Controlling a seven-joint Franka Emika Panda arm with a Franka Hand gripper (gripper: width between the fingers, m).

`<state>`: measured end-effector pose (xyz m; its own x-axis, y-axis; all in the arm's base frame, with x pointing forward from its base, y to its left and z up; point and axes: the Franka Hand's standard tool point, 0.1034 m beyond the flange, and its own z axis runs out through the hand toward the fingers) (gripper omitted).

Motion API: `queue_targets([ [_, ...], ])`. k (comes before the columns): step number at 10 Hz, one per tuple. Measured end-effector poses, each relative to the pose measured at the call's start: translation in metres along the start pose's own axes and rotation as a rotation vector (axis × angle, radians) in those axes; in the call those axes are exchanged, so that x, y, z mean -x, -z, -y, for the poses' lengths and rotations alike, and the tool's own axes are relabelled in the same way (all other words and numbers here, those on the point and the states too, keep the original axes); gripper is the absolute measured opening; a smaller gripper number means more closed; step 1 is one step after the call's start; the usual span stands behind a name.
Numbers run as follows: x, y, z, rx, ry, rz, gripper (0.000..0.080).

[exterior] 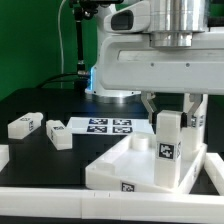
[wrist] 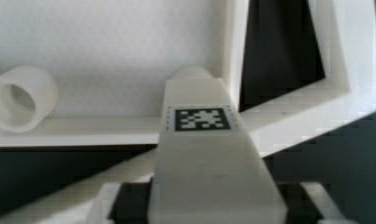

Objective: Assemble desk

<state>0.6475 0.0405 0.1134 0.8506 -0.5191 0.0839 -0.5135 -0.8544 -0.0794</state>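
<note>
The white tabletop slab (exterior: pixel 130 165) with a raised rim lies on the black table at the exterior view's right, tags on its edge. My gripper (exterior: pixel 170 108) is shut on a white square-section leg (exterior: pixel 167 145) with a tag on its side. The leg stands upright with its lower end inside the slab near a corner. In the wrist view the leg (wrist: pixel 206 150) runs out from between my fingers toward the slab's rim (wrist: pixel 274 105), and a round corner socket (wrist: pixel 20 98) shows to one side. Whether the leg's end touches the slab is hidden.
Two loose white legs (exterior: pixel 23 126) (exterior: pixel 58 133) lie on the table at the exterior view's left. The marker board (exterior: pixel 105 125) lies behind the slab. A white rail (exterior: pixel 60 205) runs along the front edge. The robot's base (exterior: pixel 120 80) stands at the back.
</note>
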Motion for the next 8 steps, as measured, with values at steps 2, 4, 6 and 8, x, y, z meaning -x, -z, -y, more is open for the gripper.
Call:
queue_targets([
  [2,0.0002,0.0002,0.0005,0.000,-0.104,-0.001,0.0290],
  [4,-0.0003,0.0002,-0.0002,0.001,-0.122,-0.002,0.0304],
  [6,0.0001,0.0000,0.0000,0.001,-0.122,-0.001,0.0512],
  [8,0.0002,-0.0002,-0.0001,0.001,-0.075,-0.001,0.0620],
])
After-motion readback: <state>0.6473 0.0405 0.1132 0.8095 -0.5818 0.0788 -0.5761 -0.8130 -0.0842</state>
